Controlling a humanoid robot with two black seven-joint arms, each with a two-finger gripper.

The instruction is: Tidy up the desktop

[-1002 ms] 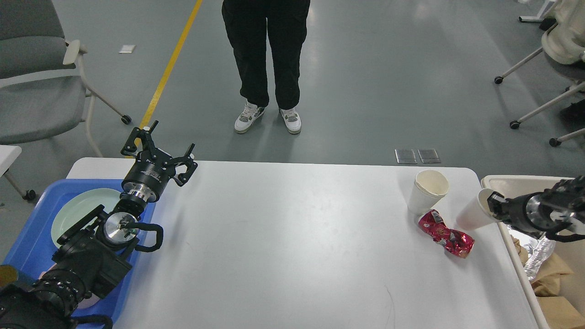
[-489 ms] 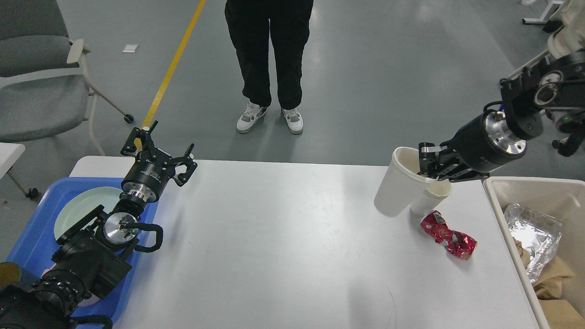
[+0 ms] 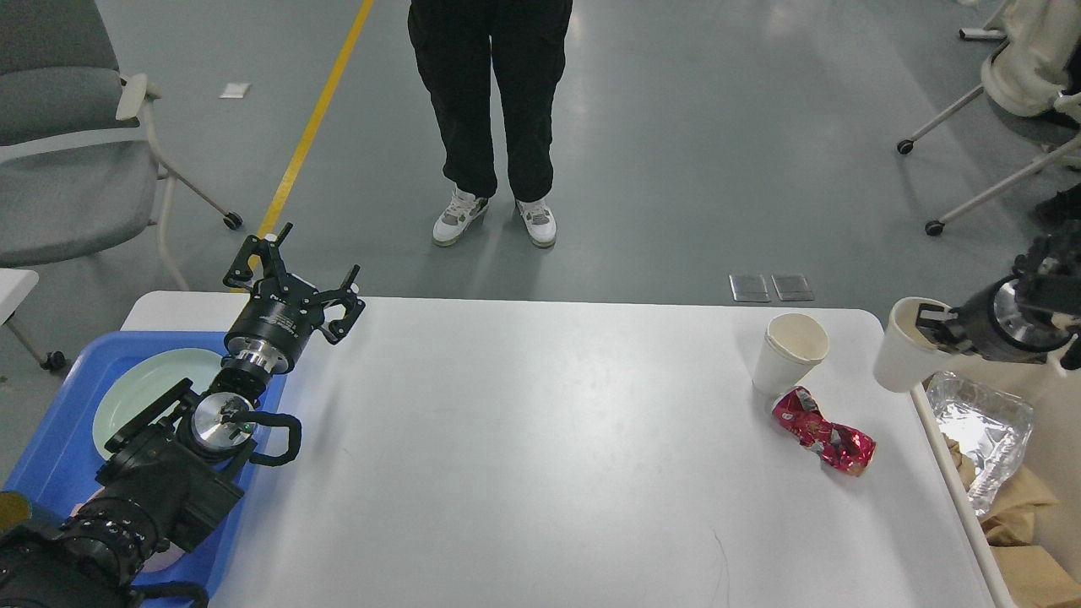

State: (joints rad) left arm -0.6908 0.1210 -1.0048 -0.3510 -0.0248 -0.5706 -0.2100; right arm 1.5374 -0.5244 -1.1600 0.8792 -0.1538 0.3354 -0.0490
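Rightward swung the right gripper (image 3: 927,325), clamped on a cup (image 3: 902,355) above the bin (image 3: 946,460); left gripper (image 3: 297,272) spread. Cup (image 3: 790,353) and wrapper (image 3: 823,431) remained on the desktop (image 3: 540,456).

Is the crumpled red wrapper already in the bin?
No, the red wrapper lies on the desktop, beside the standing paper cup.

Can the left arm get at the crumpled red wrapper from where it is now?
Probably not easily. The left gripper hangs open over the blue tray, and the red wrapper lies on the far right of the desktop. Nothing blocks the path; the span itself looks too long.
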